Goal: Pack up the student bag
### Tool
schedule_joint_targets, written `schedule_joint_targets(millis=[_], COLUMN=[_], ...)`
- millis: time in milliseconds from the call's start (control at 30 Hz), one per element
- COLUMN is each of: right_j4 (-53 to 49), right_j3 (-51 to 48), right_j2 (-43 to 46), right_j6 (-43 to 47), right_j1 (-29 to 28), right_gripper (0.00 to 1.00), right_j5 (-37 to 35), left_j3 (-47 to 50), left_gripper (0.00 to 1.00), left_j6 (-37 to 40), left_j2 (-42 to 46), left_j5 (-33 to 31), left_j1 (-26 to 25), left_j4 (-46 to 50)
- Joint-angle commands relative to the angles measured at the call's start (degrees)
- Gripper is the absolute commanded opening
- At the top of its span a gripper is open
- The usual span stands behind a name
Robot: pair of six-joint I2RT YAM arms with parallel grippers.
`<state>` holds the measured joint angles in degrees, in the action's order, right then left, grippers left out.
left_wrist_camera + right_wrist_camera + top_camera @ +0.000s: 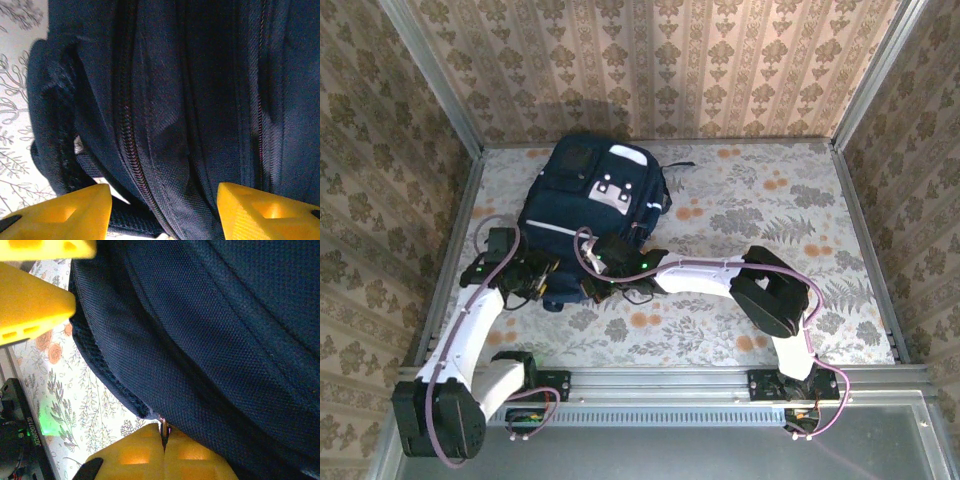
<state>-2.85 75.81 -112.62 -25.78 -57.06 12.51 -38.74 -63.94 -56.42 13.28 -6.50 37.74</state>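
**Zip work at the near edge of the student bag, both end effectors at the seam.**

Nearest you, the right end effector is pinched fully closed on a small metal tab (in my judgement the zip pull, though it is too small to confirm). The left end effector stands moderately wide astride the zip, gripping nothing. To do this step well, clamp the left on the fabric beside the track as a brace, then draw the tab along the seam line, not upward, so the bag does not drag. Beyond them, the bag lies flat on the left rear of the desk, its top close to the back wall. The side rail crowds your left arm. Open room lies to the right.
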Motion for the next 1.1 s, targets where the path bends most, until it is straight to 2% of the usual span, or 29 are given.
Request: schedule_joint_targets(millis=[0, 133, 167, 300, 333, 367, 733, 1067], right_j4=[3.33, 3.41, 3.38, 2.89, 2.94, 3.00, 6.37, 7.11], right_j3=[0.69, -0.18, -0.60, -3.46, -4.34, -5.27, -16.10, -20.64], right_j2=[-0.57, -0.03, 0.18, 1.87, 2.36, 2.99, 8.45, 9.93], right_j6=[-0.94, -0.86, -0.62, 0.76, 1.00, 1.35, 0.33, -3.22], right_j1=[-0.27, -0.34, -0.33, -0.25, -0.26, -0.25, 2.91, 11.83], right_gripper=[0.00, 0.00, 0.00, 0.00, 0.00, 0.00, 0.00, 0.00], right_j5=[0.09, -0.12, -0.33, -2.75, -3.35, -3.90, -8.39, -8.79], left_j3=[0.16, -0.18, -0.19, -0.73, -1.16, -1.86, -4.98, -3.80], left_gripper=[0.58, 0.48, 0.43, 0.08, 0.02, 0.00, 0.00, 0.00], left_j6=[-3.04, -3.62, -3.78, -4.25, -4.15, -3.84, -1.62, -1.71], left_j2=[-1.96, -5.36, -5.98, -6.77, -6.68, -6.46, -2.39, -1.45], left_j5=[-0.81, -2.06, -2.44, -3.56, -3.82, -4.22, -6.55, -5.45], left_j1=[-2.07, -3.07, -3.16, -3.25, -3.23, -3.25, -2.73, -2.81], left_j4=[-1.10, -3.16, -3.85, -5.68, -5.70, -5.29, -2.50, -2.40])
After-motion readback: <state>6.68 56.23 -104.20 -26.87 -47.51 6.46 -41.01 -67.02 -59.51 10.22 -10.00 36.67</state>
